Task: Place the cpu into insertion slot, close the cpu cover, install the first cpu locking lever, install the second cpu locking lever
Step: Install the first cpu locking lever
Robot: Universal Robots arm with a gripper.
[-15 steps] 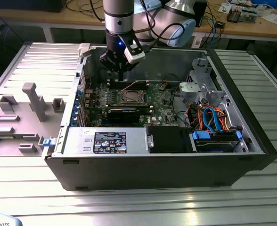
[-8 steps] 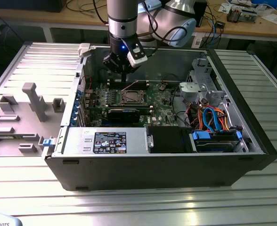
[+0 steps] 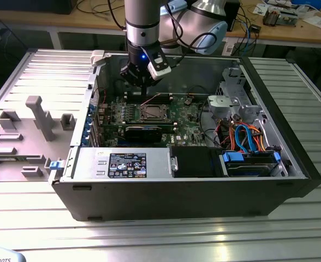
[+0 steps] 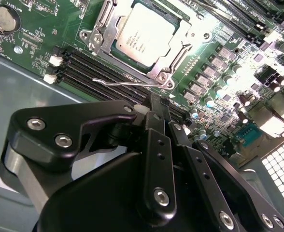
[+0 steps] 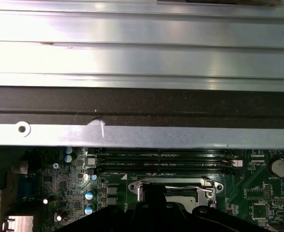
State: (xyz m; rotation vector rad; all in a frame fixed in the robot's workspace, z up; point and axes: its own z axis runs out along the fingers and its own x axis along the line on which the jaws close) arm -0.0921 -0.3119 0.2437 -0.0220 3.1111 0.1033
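Judging by the second wrist view, one thin silver wire locking lever (image 4: 125, 83) looks unlatched. The square silver-grey cpu (image 4: 143, 36) sits in the silver-rimmed insertion slot (image 4: 96, 36), with the silver frame cpu cover (image 4: 185, 38) down. My black gripper (image 4: 160, 102) hovers beside the lever, fingers pinched together and holding nothing I can see.

My gripper (image 4: 163, 113), fingers pressed together, sits just short of a thin silver lever (image 4: 125, 84). Past that, the cpu (image 4: 143, 36), framed by the cpu cover (image 4: 175, 59) lying flat.
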